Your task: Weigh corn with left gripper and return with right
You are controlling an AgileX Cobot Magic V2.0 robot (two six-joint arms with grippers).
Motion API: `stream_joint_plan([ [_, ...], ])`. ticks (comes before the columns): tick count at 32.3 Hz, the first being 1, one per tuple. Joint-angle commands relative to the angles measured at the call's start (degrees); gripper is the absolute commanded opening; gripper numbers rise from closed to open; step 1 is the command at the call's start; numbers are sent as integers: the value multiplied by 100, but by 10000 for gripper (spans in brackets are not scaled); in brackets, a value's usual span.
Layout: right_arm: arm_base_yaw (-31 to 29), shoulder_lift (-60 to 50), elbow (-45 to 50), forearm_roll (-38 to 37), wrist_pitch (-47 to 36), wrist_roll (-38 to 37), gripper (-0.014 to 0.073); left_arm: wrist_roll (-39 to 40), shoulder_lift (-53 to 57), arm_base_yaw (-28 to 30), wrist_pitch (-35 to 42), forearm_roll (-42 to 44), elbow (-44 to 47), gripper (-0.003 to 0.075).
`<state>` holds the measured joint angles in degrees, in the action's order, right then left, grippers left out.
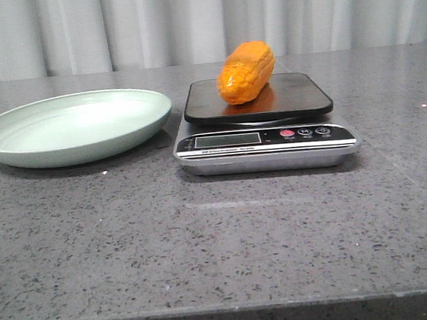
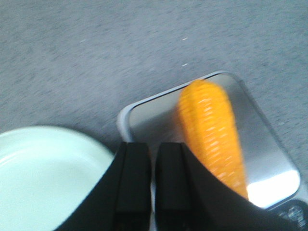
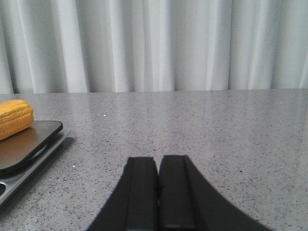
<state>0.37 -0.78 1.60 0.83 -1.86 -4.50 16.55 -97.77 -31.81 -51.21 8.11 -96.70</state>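
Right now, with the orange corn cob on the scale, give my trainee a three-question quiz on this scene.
1. True or false: the stubby orange-yellow corn cob lies on the pale green round plate.
2. What holds the corn cob? A) the grey speckled table B) the black-topped silver digital scale C) a gripper
3. How do the jaws of the black left gripper and the black right gripper stand?

Key
1. False: the plate is empty.
2. B: it rests on the scale's dark platform.
3. Both pairs are closed, with nothing between them.
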Motion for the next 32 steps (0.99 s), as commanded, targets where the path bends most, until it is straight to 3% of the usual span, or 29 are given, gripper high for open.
stream_joint_plan([
  [1, 11, -85, -47, -1, -427, 43, 135, -35, 934, 105, 698, 30, 682, 133],
  [6, 11, -85, -47, -1, -427, 43, 135, -452, 2050, 93, 1654, 48, 2098, 133],
  [20, 5, -73, -47, -1, -427, 43, 135, -467, 5112, 68, 3189, -53, 5283, 133],
  [32, 5, -73, -47, -1, -427, 43, 135, -477, 8233, 68, 3340, 111, 6838, 133],
])
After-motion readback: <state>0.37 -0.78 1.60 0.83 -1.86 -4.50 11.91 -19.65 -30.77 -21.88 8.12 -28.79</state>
